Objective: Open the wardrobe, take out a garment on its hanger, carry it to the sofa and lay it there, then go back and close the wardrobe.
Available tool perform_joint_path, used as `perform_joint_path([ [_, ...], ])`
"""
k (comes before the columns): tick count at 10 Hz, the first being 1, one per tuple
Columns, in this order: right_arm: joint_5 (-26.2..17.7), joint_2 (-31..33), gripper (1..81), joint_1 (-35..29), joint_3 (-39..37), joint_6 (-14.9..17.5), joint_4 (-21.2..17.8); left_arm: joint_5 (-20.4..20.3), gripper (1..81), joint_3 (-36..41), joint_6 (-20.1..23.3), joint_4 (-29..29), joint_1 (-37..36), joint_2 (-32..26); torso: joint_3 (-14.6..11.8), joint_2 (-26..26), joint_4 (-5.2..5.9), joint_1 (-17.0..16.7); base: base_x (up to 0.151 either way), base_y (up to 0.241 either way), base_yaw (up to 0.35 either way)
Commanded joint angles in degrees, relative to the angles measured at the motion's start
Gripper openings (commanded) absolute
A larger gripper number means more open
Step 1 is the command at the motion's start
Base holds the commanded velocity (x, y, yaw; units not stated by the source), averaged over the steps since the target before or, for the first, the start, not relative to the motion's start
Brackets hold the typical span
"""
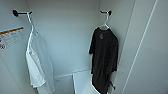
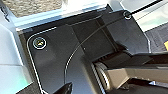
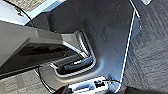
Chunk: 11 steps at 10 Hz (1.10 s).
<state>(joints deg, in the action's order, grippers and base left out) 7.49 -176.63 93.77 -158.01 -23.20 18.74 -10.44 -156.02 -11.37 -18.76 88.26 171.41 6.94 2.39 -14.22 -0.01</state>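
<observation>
- Head view: the wardrobe (image 1: 70,37) stands open, its white inside facing the camera. The garment (image 1: 103,60), a black T-shirt, hangs on the hanger (image 1: 105,23) from a black peg (image 1: 106,12) on the right wall. A white shirt (image 1: 38,65) hangs from the left peg (image 1: 18,13).
- Left wrist view: dark robot plate over pale floor; I cannot tell the left gripper's state.
- Right wrist view: grey carpet (image 3: 150,50) beside the plate; I cannot tell the right gripper's state, nor how the garment lies relative to it.

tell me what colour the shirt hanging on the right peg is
Black garment, best in the head view.
</observation>
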Motion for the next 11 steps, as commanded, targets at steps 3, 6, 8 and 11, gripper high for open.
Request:
perform_joint_path([
  [3,-2.91,0.11,81.1,-1.78,0.17,0.17,0.51,8.14,81.1,8.61,0.21,-0.57,-11.03,-4.58,0.00,0.00,0.00,0.01,0.000,0.000,0.000],
  [6,-2.91,-0.06,81.1,-2.39,0.26,0.08,0.16,14.57,81.1,12.66,-0.05,-0.49,-18.59,-5.55,0.00,0.00,0.00,0.01,0.000,0.000,0.000],
  [8,-2.83,-0.06,81.1,-2.93,0.35,0.08,0.07,17.46,81.1,12.31,-0.32,0.13,-23.07,-5.11,0.00,0.00,0.00,0.01,0.000,0.000,0.000],
  [11,-2.91,-0.15,81.1,-3.63,0.35,0.00,0.07,18.69,81.1,12.84,-0.40,0.30,-28.35,-5.29,0.00,0.00,0.00,0.01,0.000,0.000,0.000],
])
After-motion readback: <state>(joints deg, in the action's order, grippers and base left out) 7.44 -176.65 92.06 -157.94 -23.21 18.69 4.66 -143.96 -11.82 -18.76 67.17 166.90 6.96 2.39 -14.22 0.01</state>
